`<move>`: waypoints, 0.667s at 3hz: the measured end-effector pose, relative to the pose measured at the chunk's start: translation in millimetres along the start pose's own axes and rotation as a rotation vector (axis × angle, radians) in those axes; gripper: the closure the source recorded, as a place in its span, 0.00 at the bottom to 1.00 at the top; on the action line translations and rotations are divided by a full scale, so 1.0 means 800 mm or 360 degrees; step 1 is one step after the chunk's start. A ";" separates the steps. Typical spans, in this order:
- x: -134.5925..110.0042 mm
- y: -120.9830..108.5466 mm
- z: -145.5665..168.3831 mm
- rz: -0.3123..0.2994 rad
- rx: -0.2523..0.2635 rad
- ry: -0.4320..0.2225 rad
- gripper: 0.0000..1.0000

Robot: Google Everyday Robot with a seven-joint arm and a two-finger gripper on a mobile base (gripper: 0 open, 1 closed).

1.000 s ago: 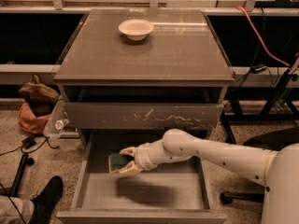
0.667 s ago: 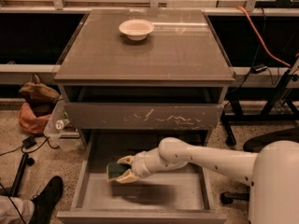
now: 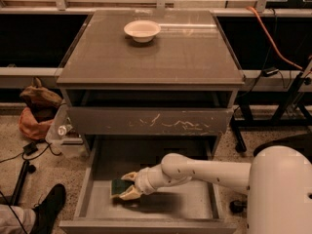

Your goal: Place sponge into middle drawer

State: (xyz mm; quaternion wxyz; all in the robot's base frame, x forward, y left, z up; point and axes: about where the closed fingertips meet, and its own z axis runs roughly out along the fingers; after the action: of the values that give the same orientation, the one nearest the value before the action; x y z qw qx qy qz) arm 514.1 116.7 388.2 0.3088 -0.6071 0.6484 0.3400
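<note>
The sponge, dark green on top, is between the fingers of my gripper low over the floor of the open middle drawer, at its left half. The gripper is shut on the sponge. My white arm reaches in from the right, across the drawer. Whether the sponge touches the drawer floor is hidden by its own shadow.
The grey cabinet top carries a white bowl. A scratched drawer front sits above the open drawer. A shoe, cables and a brown bag lie on the floor at left. A rack leg stands right.
My gripper has moved with the sponge further left and lower into the drawer, toward its floor.
</note>
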 end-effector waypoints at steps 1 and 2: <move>0.000 0.000 0.000 0.0000 0.0000 0.0000 0.82; 0.000 0.000 0.000 0.0000 0.0000 0.0000 0.58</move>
State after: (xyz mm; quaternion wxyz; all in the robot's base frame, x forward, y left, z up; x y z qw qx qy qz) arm 514.1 116.8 388.2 0.3088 -0.6071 0.6484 0.3401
